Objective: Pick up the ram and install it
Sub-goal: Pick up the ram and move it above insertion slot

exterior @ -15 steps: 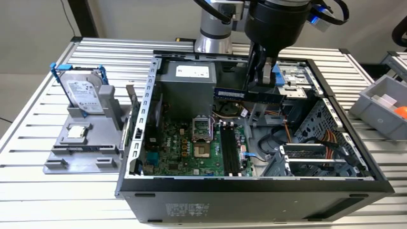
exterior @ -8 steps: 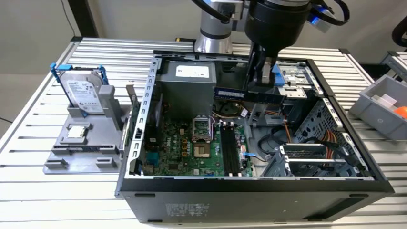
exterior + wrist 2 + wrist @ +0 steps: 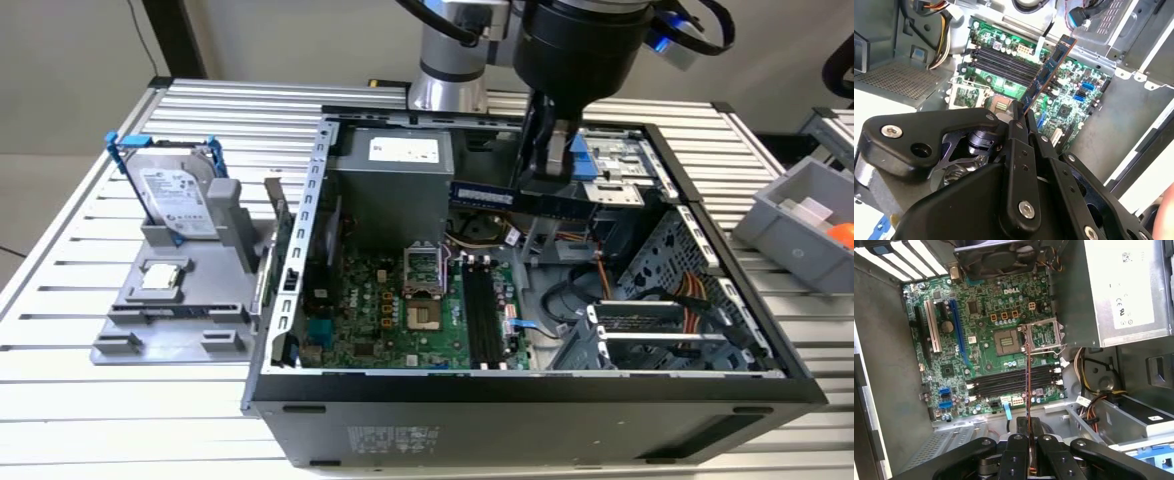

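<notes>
- The gripper [image 3: 551,186] is clamped on the ram [image 3: 487,193], gripping its flat faces toward one end, so most of the stick juts free
- In the exterior view the ram hangs inside the open case [image 3: 534,392], well above the motherboard [image 3: 387,310], at about one o'clock from the memory slots [image 3: 483,315]
- In the first wrist view the ram [image 3: 1027,385] shows edge-on and crosses the memory slots [image 3: 1014,382]; I judge it needs turning until its long edge runs parallel to one slot
- Keep the stick upright, not tilted, with its contact edge facing down
- The free end may sag or swing, so move slowly
- Whether the slot's end clips are open is too small to tell
- Clear the cables [image 3: 627,270] at about three o'clock from the slots
- Seat both ends evenly, since a skewed push could bind
</notes>
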You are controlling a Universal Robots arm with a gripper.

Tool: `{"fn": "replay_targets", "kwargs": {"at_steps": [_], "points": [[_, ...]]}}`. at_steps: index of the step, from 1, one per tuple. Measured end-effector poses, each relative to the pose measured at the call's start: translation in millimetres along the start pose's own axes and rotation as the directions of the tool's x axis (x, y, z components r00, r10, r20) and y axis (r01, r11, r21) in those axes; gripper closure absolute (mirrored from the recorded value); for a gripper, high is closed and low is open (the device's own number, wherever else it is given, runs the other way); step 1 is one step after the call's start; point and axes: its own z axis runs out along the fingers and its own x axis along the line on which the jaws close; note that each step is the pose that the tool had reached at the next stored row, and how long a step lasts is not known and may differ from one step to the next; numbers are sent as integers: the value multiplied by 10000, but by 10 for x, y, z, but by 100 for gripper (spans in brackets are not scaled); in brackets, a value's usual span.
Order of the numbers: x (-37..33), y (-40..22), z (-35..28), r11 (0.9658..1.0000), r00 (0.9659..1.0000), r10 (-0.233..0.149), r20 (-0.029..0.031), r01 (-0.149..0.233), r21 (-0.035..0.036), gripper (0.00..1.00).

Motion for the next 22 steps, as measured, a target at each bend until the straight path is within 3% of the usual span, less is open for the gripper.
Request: {"fn": "replay_targets", "kwargs": {"at_steps": [22], "points": [[0,0,0,9963,9963,854,-10,-854,24,100]]}}
